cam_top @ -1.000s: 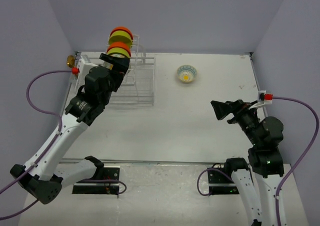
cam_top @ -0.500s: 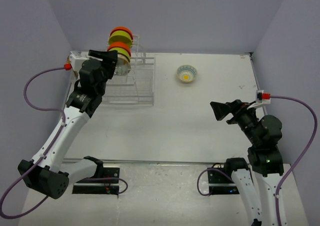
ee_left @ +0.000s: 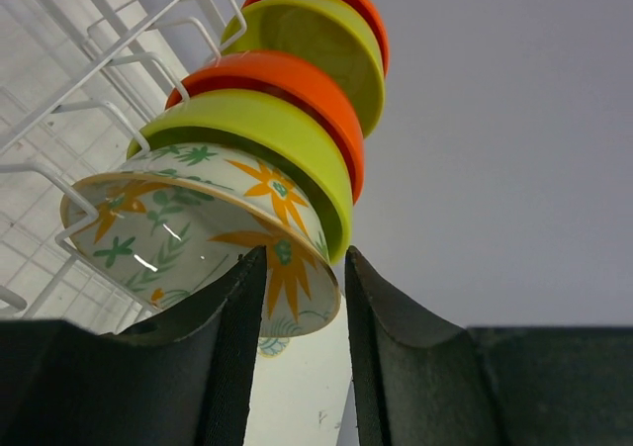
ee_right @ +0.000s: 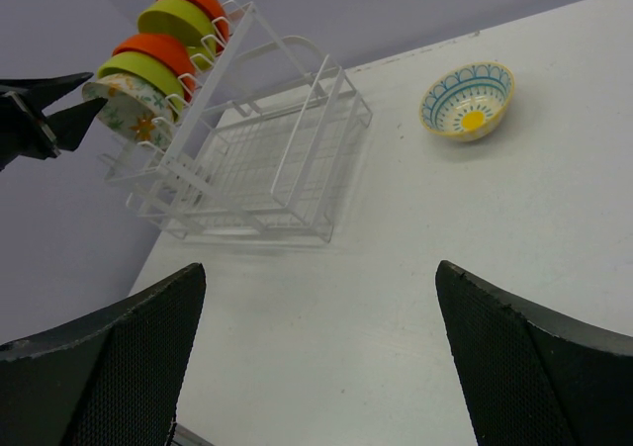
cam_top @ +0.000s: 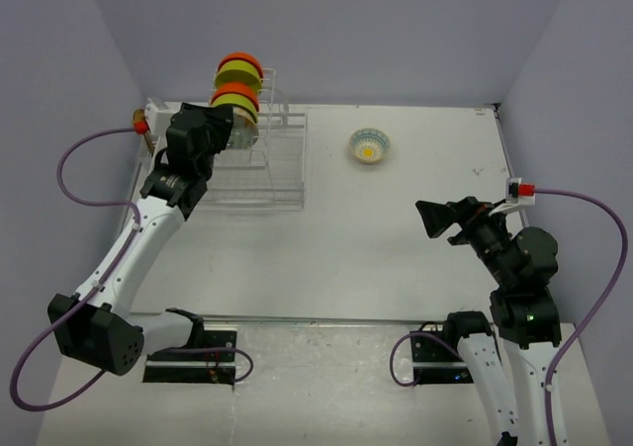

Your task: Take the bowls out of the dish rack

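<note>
The rack point(cam_top: 272, 174) stands at the far left of the table point(cam_top: 396, 268). Five bowls point(cam_top: 237, 82) stand on edge in a row in its upright slots. The farthest is orange, then green, orange and green. The nearest is a white floral bowl point(ee_left: 188, 228) with orange flowers and green leaves.

The left gripper point(ee_left: 304, 268) is at the near end of that row. Its two fingers point(ee_left: 232, 367) straddle the floral bowl's edge, one on either side, with little gap. Whether they press on it cannot be told.

A sixth, blue-rimmed bowl point(cam_top: 368, 146) with a yellow centre sits upright on the table, well right of the rack.

The right gripper point(cam_top: 432, 219) hovers over the near right of the table, pointing left, its fingers spread wide and holding nothing.
</note>
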